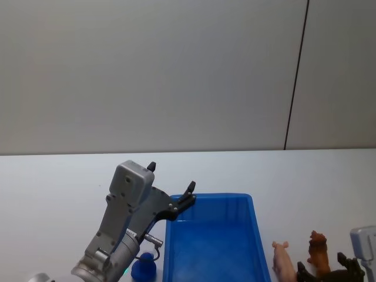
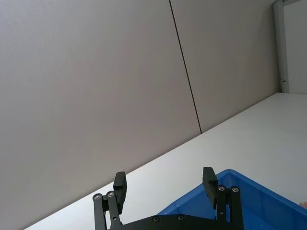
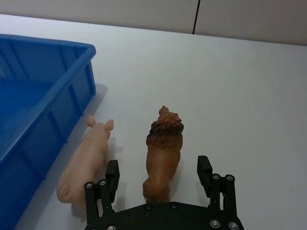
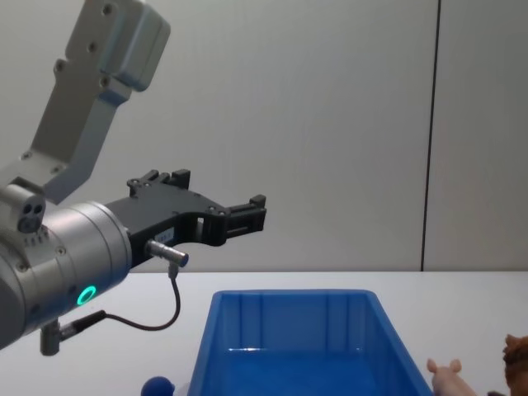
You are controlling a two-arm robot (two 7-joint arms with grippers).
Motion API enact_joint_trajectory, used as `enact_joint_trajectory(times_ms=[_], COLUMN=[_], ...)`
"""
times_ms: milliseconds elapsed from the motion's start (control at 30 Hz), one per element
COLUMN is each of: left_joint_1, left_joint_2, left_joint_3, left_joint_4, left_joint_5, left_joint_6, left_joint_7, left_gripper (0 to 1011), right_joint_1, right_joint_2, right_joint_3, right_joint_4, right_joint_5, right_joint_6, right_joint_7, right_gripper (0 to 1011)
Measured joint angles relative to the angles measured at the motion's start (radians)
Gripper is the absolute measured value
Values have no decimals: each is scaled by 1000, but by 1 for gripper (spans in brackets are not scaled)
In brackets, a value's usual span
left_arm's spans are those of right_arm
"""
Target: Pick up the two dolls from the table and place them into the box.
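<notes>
The blue box (image 1: 176,247) stands on the white table (image 1: 305,182), and its rim also appears in the chest view (image 4: 289,294). Just right of it lie the two dolls: a pale pink pig (image 1: 284,262) and a shaggy brown animal (image 1: 318,249). My right gripper (image 3: 158,167) is open low over the table. The brown doll (image 3: 163,143) sits between its fingers, and the pig (image 3: 88,160) lies just outside one finger (image 3: 112,171), between the gripper and the box wall (image 3: 72,91). My left gripper (image 1: 170,183) hangs open and empty above the box's far left corner.
A small round blue object (image 1: 143,268) sits on the table left of the box, under my left arm. A plain grey wall with a dark vertical seam (image 1: 296,76) rises behind the table. Bare tabletop stretches behind and to the right of the dolls.
</notes>
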Motion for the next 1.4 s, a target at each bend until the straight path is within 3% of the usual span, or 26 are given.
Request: enact_joint_trajectory(times_ms=[567,933,1067,1400], left_joint_1=[0,0,0,0], left_joint_2=[0,0,0,0], left_joint_3=[0,0,0,0], left_joint_4=[0,0,0,0], left_joint_5=[0,0,0,0], left_joint_6=[0,0,0,0], left_joint_7=[0,0,0,0], left_gripper=[1001,1001,1001,1001], right_joint_1=[5,0,-2,-3], right_joint_2=[-11,-10,-10,-10], right_joint_3=[4,12,14,18], right_joint_4=[25,24,24,26], right_joint_5=[-16,-23,-23,-10], right_joint_6=[41,40,35,-1], right_joint_7=[-7,-13,-11,36], right_gripper=[996,729,586,291])
